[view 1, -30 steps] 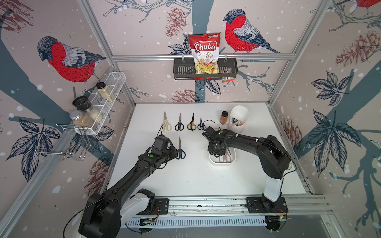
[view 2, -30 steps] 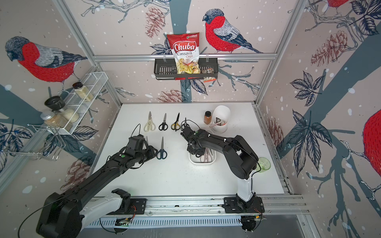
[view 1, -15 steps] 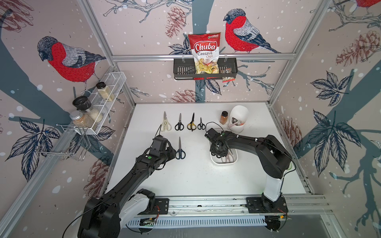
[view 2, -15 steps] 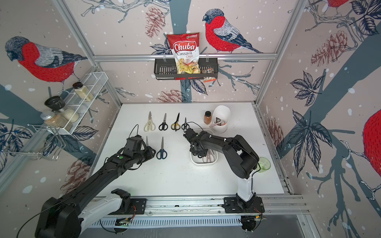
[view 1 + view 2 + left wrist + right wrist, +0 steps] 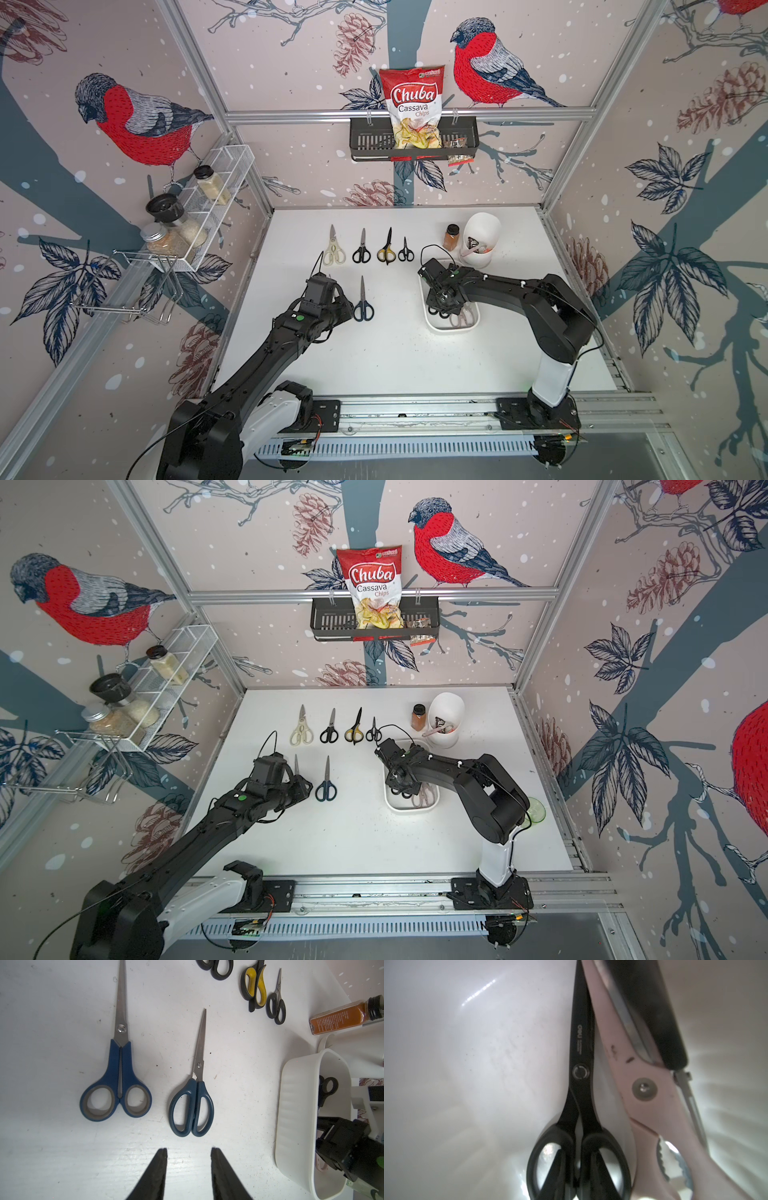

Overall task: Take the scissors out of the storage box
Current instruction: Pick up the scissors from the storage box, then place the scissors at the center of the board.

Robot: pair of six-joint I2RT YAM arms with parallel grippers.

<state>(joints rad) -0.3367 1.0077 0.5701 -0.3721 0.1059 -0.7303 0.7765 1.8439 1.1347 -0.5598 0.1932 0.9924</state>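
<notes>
You had the right gripper [image 5: 445,300] down inside the storage box [image 5: 452,330], at the handle end of its contents. In the right wrist view its fingers showed dark through the loops of the black scissors [image 5: 580,1076], close on either side of the middle where the two handles meet. They had most likely clamped it. I judged that spot a sensible choice: the blades lay flat on the box floor with little to pinch, while the handles stood proud. Pinkish-beige kitchen shears [image 5: 643,1088] lay touching the black scissors, so lifting one might have dragged the other.

Your left gripper [image 5: 189,1151] hovered outside the box on the left arm's side. Its fingers were apart with nothing between them, just short of the dark blue scissors [image 5: 192,1105]. A blue pair with grey-lined loops [image 5: 118,1088] lay beside those, farther from the box. Beyond the box's far end, on the same side, four more sat in a row: cream shears [image 5: 333,251], a black pair [image 5: 361,249], a black-and-yellow pair [image 5: 386,248] and a small black pair [image 5: 406,250]. All six lay parallel and spaced apart, handles toward the arms' bases, probably so each could be reached cleanly. By that count the job was well along, with at least two pairs left in the box.
</notes>
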